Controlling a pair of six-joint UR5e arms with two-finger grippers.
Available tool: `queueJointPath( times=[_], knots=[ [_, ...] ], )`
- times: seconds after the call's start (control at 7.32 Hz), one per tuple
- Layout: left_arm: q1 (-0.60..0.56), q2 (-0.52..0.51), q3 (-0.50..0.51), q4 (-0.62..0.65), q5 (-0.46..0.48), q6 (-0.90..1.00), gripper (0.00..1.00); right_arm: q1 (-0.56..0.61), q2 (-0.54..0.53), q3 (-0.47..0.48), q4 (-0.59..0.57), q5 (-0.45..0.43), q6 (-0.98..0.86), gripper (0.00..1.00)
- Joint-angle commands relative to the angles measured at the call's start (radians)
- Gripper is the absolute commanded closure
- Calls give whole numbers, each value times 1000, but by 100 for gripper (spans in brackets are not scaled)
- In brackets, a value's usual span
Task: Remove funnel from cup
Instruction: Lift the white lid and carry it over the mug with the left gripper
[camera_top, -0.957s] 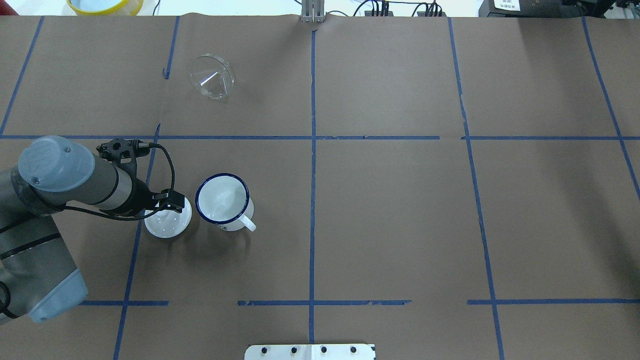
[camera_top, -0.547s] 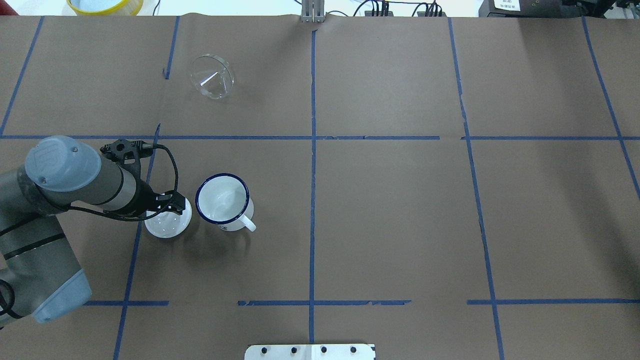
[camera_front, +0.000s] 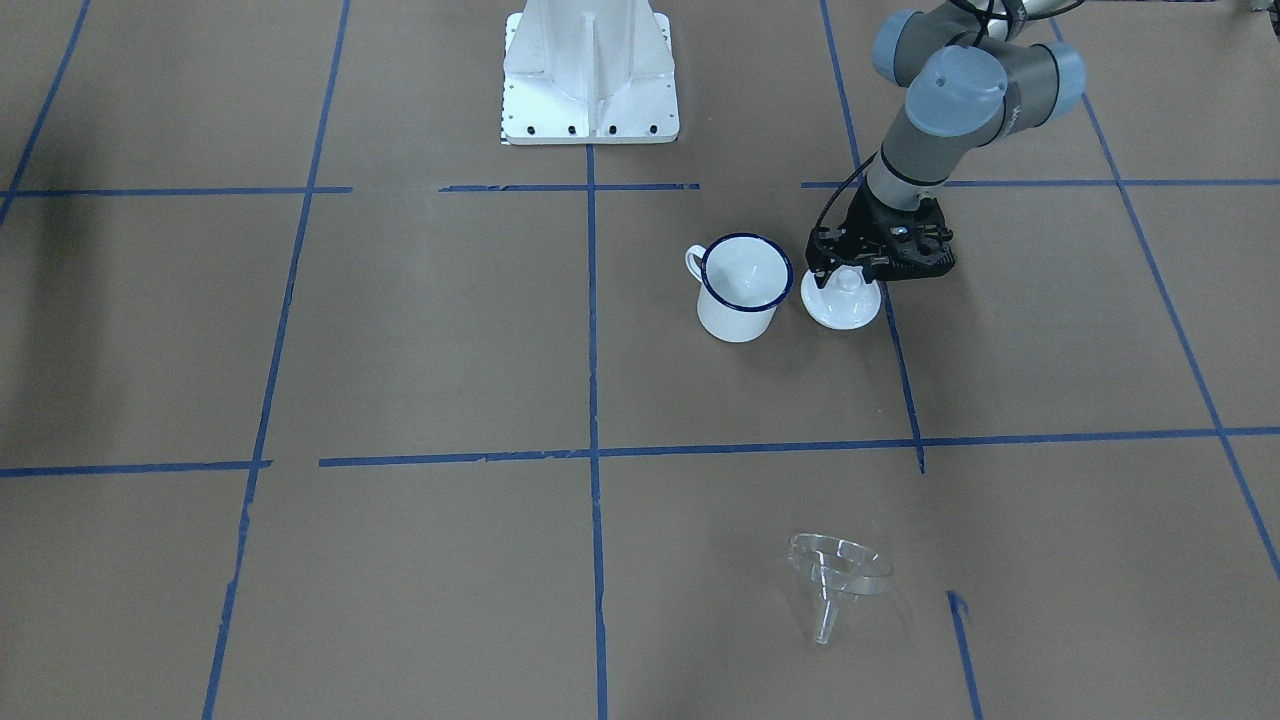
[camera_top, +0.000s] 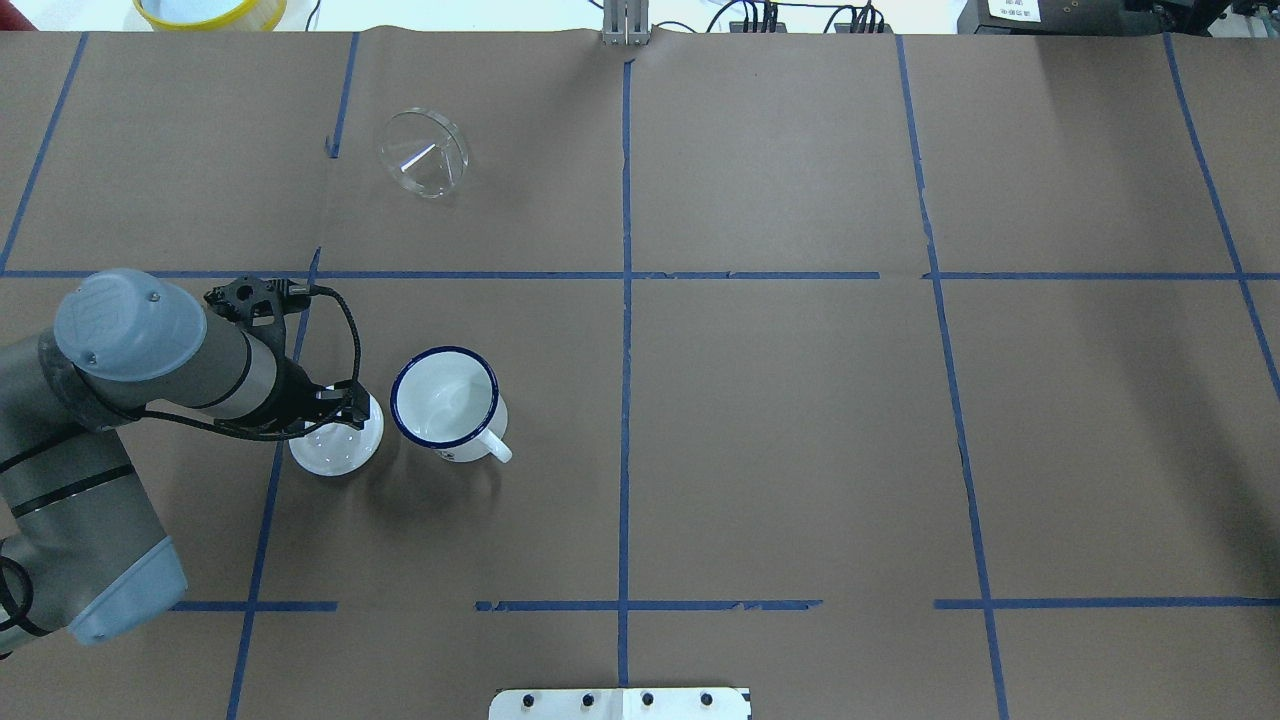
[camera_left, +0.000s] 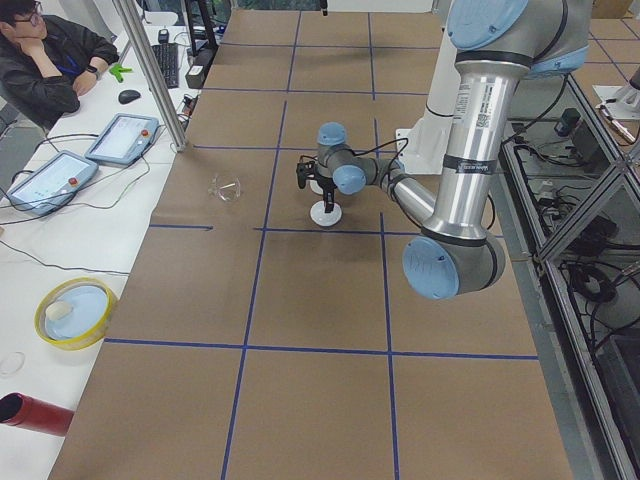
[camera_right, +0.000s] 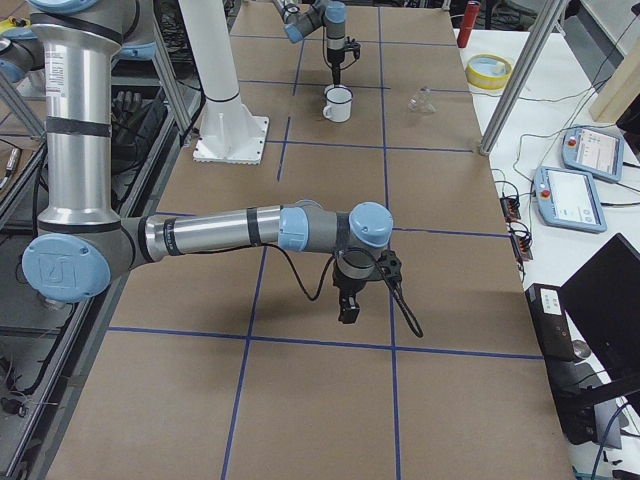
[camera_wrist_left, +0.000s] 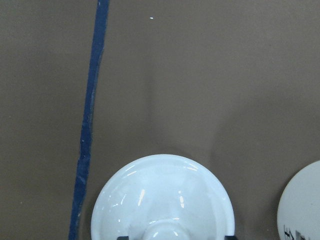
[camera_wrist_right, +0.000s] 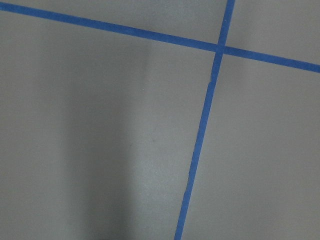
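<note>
The clear funnel (camera_top: 423, 153) lies on its side on the brown table, far from the cup; it also shows in the front view (camera_front: 835, 575). The white cup (camera_top: 445, 400) with the dark blue rim (camera_front: 743, 285) stands upright and empty, handle toward the robot. My left gripper (camera_front: 848, 272) hangs over a white knobbed lid (camera_top: 335, 445) beside the cup. In the left wrist view the lid (camera_wrist_left: 162, 200) fills the bottom, with dark fingertips standing apart on either side of its knob. My right gripper (camera_right: 347, 312) shows only in the exterior right view, well above bare table; I cannot tell its state.
Blue tape lines (camera_top: 625, 300) divide the table into squares. The robot's white base plate (camera_front: 590, 70) stands at the near middle edge. A yellow bowl (camera_top: 210, 10) sits beyond the far left edge. An operator (camera_left: 50, 60) sits at the side bench.
My left arm has shifted slightly, the gripper edging a little right over the lid. The lid, cup and funnel have not moved.
</note>
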Motion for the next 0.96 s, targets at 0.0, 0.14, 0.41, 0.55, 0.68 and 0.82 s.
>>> queueJointPath(
  times=[0.0,0.14,0.41,0.55,0.68,0.82],
  knots=[
    [0,-1,-28,40,3,0,100,0,0,0,0,0,1,0],
    [0,-1,-40,42,3,0,100,0,0,0,0,0,0,0],
    [-27,10,-176,183,0,12,100,0,0,0,0,0,0,0],
    [-60,-4,-285,337,-3,12,100,0,0,0,0,0,0,0],
    [-70,-77,-348,464,-6,12,100,0,0,0,0,0,1,0],
    [-63,-219,-329,601,-11,0,100,0,0,0,0,0,1,0]
  ],
)
